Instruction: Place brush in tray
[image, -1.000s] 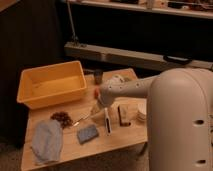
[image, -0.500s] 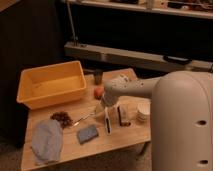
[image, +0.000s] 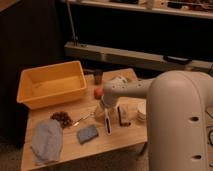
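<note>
The brush (image: 107, 122), slim and white with a dark stripe, lies on the wooden table (image: 125, 140), pointing toward the front edge. My gripper (image: 103, 108) hangs from the white arm just over the brush's far end, at or very near it. The tray (image: 30, 95), a big yellow-orange bin, stands at the table's back left with nothing visible inside. The brush is well to the right of the tray and nearer the front.
A silver fork (image: 83, 119) and a dark crumbly pile (image: 62, 118) lie left of the brush. A blue sponge (image: 87, 133) and a grey cloth (image: 47, 141) sit front left. A dark block (image: 123, 115), white dishes (image: 141, 111), a red ball (image: 98, 92) and a dark cup (image: 98, 76) are nearby.
The arm's end has dropped a little, toward the brush's far end. The brush and the other things on the table have not moved.
</note>
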